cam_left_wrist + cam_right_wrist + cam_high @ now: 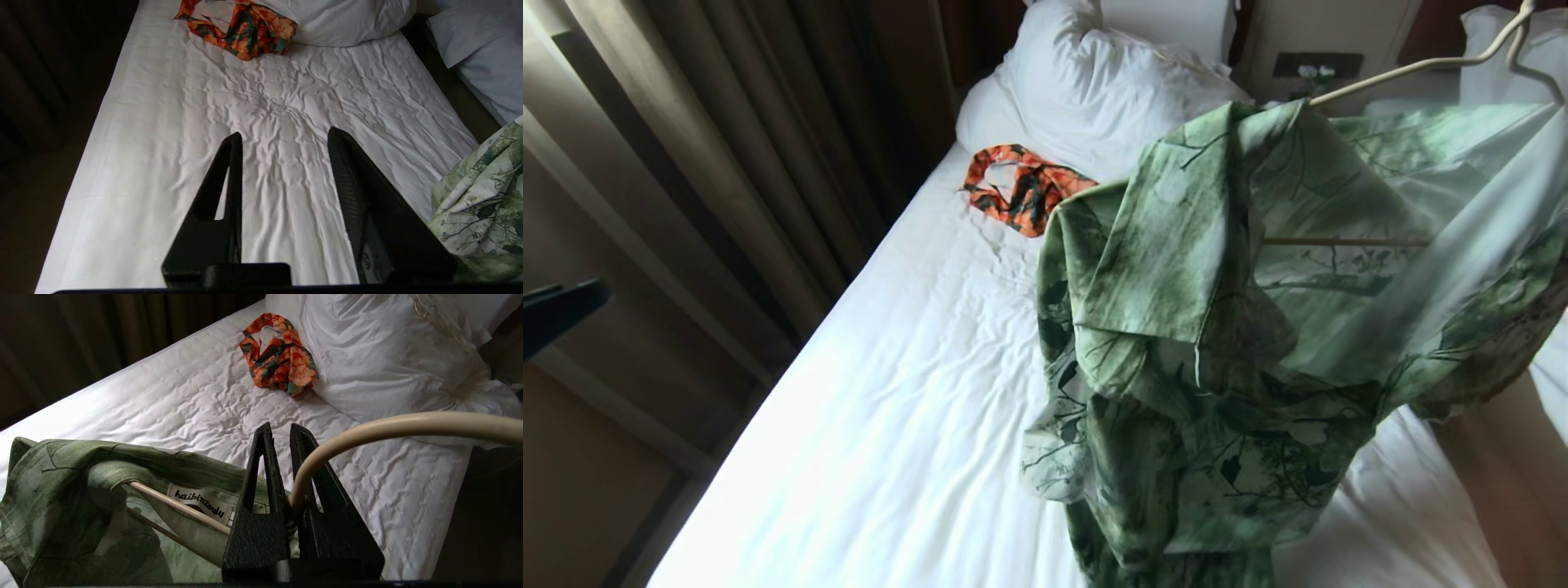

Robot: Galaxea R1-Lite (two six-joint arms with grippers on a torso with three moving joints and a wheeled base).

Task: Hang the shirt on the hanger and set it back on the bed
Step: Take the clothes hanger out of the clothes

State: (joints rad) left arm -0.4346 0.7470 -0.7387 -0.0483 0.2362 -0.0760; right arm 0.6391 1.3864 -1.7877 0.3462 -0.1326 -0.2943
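The green and white shirt point(1217, 327) hangs bunched on the cream hanger point(1413, 67), held up above the right side of the bed point(890, 392). One hanger arm runs inside the collar by the label point(196, 500). My right gripper point(281, 427) is shut on the hanger point(408, 424) at the neck below its hook, with the shirt point(81, 477) draped beside the fingers. My left gripper point(284, 134) hovers over the bare wrinkled sheet point(286, 114), open and holding nothing. The shirt's hem point(478, 204) hangs to its side, apart from it.
An orange-and-dark-green garment point(1021, 188) lies crumpled on the sheet near the white pillow and duvet point(1094, 90). Dark curtains point(727, 163) run along the bed's left side. A nightstand point(1319, 49) and a second bed point(1503, 49) are at the far right.
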